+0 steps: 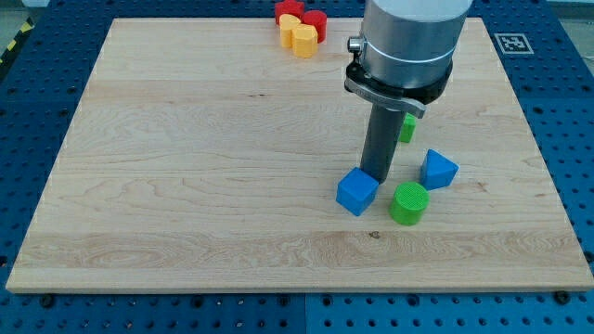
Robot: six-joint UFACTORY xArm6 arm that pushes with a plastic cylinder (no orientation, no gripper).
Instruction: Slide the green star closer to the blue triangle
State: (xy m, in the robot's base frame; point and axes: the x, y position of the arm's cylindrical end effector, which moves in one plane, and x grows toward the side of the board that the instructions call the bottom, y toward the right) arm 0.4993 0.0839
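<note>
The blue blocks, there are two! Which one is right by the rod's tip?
The blue cube, toward the view's left. My tip sits right at its top edge, seemingly touching it. The blue triangle lies apart, further toward the view's right.

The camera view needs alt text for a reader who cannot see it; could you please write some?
A dark rod's tip rests at the top edge of a blue cube on a wooden board, with a green cylinder and blue triangle to its right. A green block peeks out behind the rod; red and yellow blocks sit at the top.
</note>
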